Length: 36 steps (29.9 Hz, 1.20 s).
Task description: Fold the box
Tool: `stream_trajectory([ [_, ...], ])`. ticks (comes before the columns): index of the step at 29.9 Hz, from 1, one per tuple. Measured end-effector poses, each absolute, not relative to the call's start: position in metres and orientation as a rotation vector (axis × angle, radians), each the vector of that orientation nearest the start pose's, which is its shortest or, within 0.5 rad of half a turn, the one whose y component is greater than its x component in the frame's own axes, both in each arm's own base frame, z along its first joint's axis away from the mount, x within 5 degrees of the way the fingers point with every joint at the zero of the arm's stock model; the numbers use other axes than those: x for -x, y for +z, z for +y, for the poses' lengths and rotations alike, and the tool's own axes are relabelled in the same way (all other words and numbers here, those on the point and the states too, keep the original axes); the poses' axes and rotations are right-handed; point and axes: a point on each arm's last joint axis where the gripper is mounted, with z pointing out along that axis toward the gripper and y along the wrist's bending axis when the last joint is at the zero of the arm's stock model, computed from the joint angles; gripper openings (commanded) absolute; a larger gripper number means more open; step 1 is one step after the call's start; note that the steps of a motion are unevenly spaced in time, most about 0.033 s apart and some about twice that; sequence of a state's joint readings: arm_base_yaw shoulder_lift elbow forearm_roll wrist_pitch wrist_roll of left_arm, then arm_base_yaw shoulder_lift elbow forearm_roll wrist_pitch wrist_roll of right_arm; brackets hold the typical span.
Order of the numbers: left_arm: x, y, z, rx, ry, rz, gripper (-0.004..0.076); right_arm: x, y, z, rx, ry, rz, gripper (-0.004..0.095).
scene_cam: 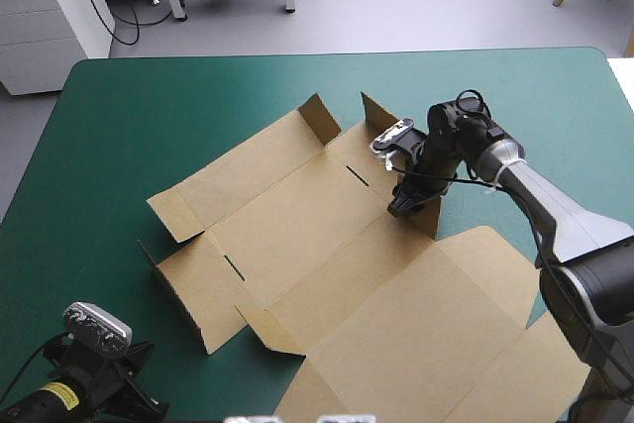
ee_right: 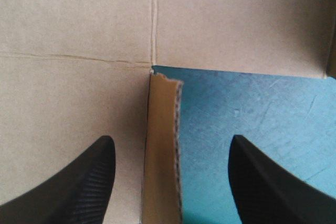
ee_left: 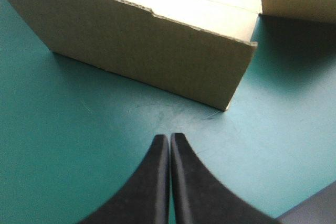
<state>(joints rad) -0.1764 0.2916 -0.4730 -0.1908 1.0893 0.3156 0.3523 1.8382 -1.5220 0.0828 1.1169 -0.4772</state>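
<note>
The right gripper (ee_right: 171, 140), wide open, is straddling a raised wall (ee_right: 161, 171) of the box (scene_cam: 327, 245) (likely light, stiff; pinch that edge); the left gripper (ee_left: 169, 137) is sitting closed, empty.

The box (scene_cam: 327, 245) is plain brown board; the counter (scene_cam: 149, 116) is teal-green; the left end effector (ee_left: 168, 137) and right end effector (ee_right: 171, 138) are black.

Left pincer (ee_left: 169, 136) closed, right pincer (ee_right: 171, 137) spread

Right tool (scene_cam: 402, 207) at the box's (scene_cam: 297, 230) upright flap.
</note>
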Motion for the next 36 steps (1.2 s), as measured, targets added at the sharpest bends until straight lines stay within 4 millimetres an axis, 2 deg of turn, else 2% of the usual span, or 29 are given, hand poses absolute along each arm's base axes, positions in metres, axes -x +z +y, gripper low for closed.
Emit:
stream_trajectory([
  [11,-0.035,0.264,-0.022,-0.558,-0.172,2.310,-0.0010,-0.352,0.258,0.137,1.203,0.104,2.721,0.0161],
  [15,-0.035,0.264,-0.022,-0.558,-0.172,2.310,-0.0010,-0.352,0.253,0.137,1.235,0.107,2.740,-0.0005],
  [25,-0.035,0.264,-0.022,-0.558,-0.172,2.310,-0.0010,-0.355,0.246,0.139,1.319,0.109,2.710,-0.0019],
  [32,-0.035,0.265,-0.023,-0.550,-0.200,2.297,-0.0010,-0.360,0.247,0.142,1.508,0.067,2.528,-0.0019],
  [36,-0.036,0.267,-0.027,-0.534,-0.253,2.273,-0.0010,-0.361,0.248,0.152,1.598,0.036,2.403,-0.0019],
])
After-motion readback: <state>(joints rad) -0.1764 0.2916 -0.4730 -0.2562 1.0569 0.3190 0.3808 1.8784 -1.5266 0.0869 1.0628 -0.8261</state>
